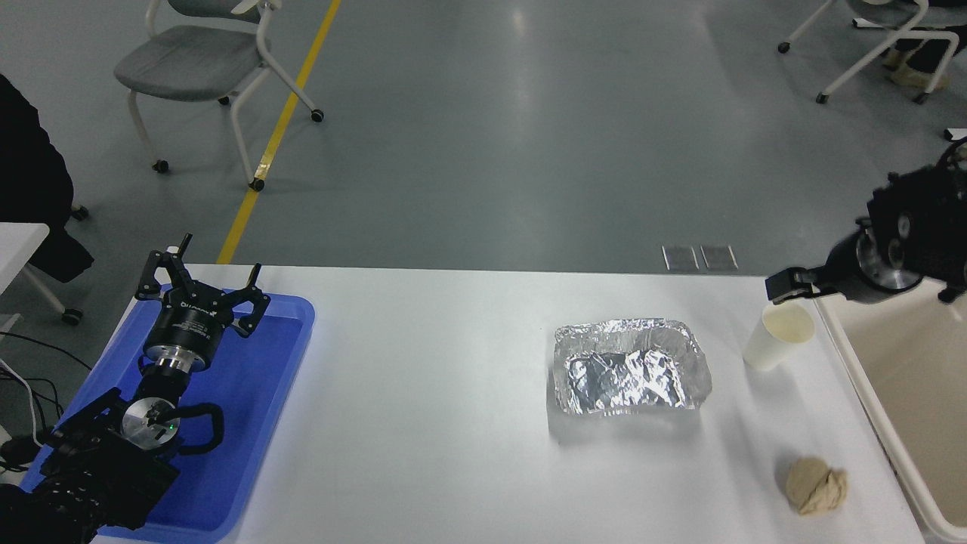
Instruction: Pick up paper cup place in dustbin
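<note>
The white paper cup (pixel 776 338) stands upright on the table's far right, its cream inside showing. My right gripper (pixel 788 286) comes in from the right edge and hovers just above and behind the cup's rim, apart from it; its black tip points left. The cream-white dustbin (pixel 866 385) runs along the table's right side, directly right of the cup, cut off by the picture's edge. My left gripper (pixel 201 285) is parked open at the lower left.
A crumpled silver foil tray (pixel 631 366) sits left of the cup. A beige dough-like lump (pixel 815 486) lies near the front right. The left arm rests over a flat blue tray (pixel 264 408). Chairs stand on the floor beyond the table.
</note>
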`<state>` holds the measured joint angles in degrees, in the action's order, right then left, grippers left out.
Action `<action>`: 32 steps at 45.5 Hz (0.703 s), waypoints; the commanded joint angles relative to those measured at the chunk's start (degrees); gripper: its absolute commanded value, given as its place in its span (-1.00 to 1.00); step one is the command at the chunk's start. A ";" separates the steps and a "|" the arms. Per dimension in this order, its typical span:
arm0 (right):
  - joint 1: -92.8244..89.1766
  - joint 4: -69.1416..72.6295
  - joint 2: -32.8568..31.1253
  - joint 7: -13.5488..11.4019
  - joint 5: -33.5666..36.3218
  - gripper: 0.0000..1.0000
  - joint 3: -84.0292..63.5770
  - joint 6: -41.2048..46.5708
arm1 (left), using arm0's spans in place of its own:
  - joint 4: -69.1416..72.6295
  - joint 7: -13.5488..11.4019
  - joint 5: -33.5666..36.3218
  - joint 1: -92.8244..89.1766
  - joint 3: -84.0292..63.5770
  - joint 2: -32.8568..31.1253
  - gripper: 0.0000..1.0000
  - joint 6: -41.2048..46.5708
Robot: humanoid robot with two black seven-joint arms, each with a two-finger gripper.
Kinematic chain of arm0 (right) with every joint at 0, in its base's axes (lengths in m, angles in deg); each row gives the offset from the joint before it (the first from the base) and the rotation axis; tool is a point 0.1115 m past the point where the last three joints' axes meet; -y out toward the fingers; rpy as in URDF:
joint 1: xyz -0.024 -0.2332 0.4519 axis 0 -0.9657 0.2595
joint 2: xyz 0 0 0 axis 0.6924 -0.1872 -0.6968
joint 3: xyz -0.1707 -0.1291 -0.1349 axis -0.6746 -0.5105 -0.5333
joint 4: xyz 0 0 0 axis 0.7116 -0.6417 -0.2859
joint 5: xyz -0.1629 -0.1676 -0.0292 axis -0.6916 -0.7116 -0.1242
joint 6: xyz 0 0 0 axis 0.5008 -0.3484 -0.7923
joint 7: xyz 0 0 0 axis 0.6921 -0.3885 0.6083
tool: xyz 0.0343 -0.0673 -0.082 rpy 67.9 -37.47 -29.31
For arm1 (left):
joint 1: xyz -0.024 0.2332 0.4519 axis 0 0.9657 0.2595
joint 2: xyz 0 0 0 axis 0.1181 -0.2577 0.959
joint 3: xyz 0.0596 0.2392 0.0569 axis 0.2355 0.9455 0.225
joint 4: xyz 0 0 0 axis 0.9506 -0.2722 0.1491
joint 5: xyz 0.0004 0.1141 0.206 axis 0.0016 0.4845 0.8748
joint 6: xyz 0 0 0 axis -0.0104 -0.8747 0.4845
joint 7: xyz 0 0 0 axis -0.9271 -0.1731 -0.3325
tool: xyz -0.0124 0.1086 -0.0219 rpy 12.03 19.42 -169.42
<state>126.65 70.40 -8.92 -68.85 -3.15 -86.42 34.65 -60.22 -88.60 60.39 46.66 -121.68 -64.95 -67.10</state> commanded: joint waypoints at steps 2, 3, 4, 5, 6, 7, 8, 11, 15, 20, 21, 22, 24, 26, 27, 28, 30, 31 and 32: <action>-11.92 -8.87 0.51 -0.13 -1.48 1.00 4.23 -9.82 | 0.00 0.00 0.00 0.08 0.04 0.00 1.00 0.00; -12.27 -9.31 0.69 -0.13 -1.48 1.00 4.41 -10.26 | 0.00 0.00 0.00 -0.01 -0.05 0.00 1.00 0.00; -12.62 -9.57 0.78 -0.13 -1.48 1.00 4.67 -10.70 | 0.00 0.00 0.00 0.08 -0.05 0.00 1.00 0.00; -12.80 -9.84 0.86 -0.13 -1.48 1.00 4.84 -10.79 | 0.00 0.00 0.00 0.08 -0.05 0.09 1.00 0.00; -13.06 -10.10 0.87 -0.04 -1.48 1.00 5.02 -10.97 | 0.00 0.00 0.00 -0.01 0.04 0.09 1.00 0.00; -13.15 -10.36 0.87 -0.13 -1.48 1.00 5.11 -11.06 | 0.00 0.00 0.00 -0.01 -0.05 0.09 1.00 0.00; -13.33 -10.54 0.95 -0.04 -1.48 1.00 5.37 -11.14 | 0.00 0.00 0.00 -0.01 0.04 0.09 1.00 0.00; -13.68 -10.98 0.95 -0.13 -1.48 1.00 6.42 -11.32 | 0.00 0.00 0.00 0.08 0.04 0.09 1.00 0.00; -14.38 -11.60 0.95 -0.13 -1.48 1.00 8.09 -11.41 | 0.00 0.00 0.00 -0.01 0.04 0.09 1.00 0.00; -15.26 -12.13 1.04 -0.13 -1.48 1.00 9.33 -12.28 | 0.00 0.00 0.00 -0.01 0.04 0.09 1.00 0.00; -15.26 -12.13 1.13 -0.13 -1.48 1.00 9.42 -12.46 | 0.00 0.00 0.00 0.08 0.04 0.09 1.00 0.00; -15.35 -12.13 1.30 -0.13 -1.48 1.00 9.59 -12.46 | 0.00 0.00 0.00 -0.01 -0.05 0.09 1.00 0.00; -15.44 -12.04 1.39 -0.13 -1.39 1.00 9.85 -12.46 | 0.00 0.00 0.00 0.08 0.04 0.09 1.00 0.00; -15.70 -11.95 1.48 -0.13 -1.31 1.00 10.03 -12.46 | 0.00 0.00 0.00 0.08 0.04 0.09 1.00 0.00; -15.88 -11.95 1.48 -0.13 -1.31 1.00 10.03 -12.46 | 0.00 0.00 0.00 -0.01 0.04 0.09 1.00 0.00; -15.97 -11.95 1.48 -0.13 -1.22 1.00 10.12 -12.55 | 0.00 0.00 0.00 -0.01 0.04 0.09 1.00 0.00; -16.32 -12.04 1.92 -0.13 -1.22 1.00 10.12 -12.73 | 0.00 0.00 0.00 -0.01 0.04 0.09 1.00 0.00; -16.49 -12.12 2.18 -0.13 -1.22 1.00 10.12 -12.90 | 0.00 0.00 0.00 -0.01 -0.05 0.09 1.00 0.00; -16.76 -12.13 2.44 -0.13 -1.13 1.00 10.21 -13.25 | 0.00 0.00 0.00 0.08 0.04 0.00 1.00 0.00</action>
<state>111.91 59.05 -7.66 -68.97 -4.52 -77.59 22.91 -60.22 -88.61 60.39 46.68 -121.65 -64.86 -67.10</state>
